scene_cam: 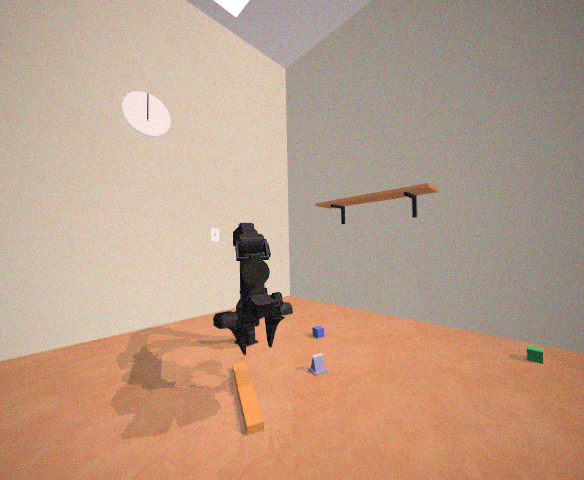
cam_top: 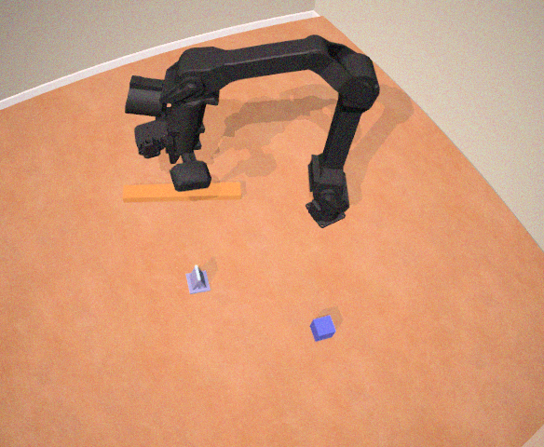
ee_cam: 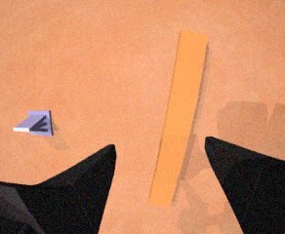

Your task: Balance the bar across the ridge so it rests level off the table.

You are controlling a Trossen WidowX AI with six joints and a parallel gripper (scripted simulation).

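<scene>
Hand open above grounded bar

The exterior view alone shows a green block (scene_cam: 534, 354). The wrist view shows the hand (scene_cam: 257, 350) (ee_cam: 160, 146) with fingers apart; the bar (cam_top: 142, 193) (scene_cam: 248, 397) (ee_cam: 179, 117) lies on the floor (cam_top: 263, 385) (scene_cam: 385, 428) (ee_cam: 99, 63), off the ridge (cam_top: 197, 279) (scene_cam: 317, 364) (ee_cam: 39, 123).

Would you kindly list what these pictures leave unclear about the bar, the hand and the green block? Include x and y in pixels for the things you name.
- Bar (cam_top: 149, 193) (scene_cam: 249, 397) (ee_cam: 183, 117): top view, a stretch hidden under the hand (cam_top: 190, 184) (scene_cam: 257, 350) (ee_cam: 160, 146).
- Hand: top view, fingertips hidden by its own body.
- Green block (scene_cam: 534, 354): outside the top and wrist views.
</scene>
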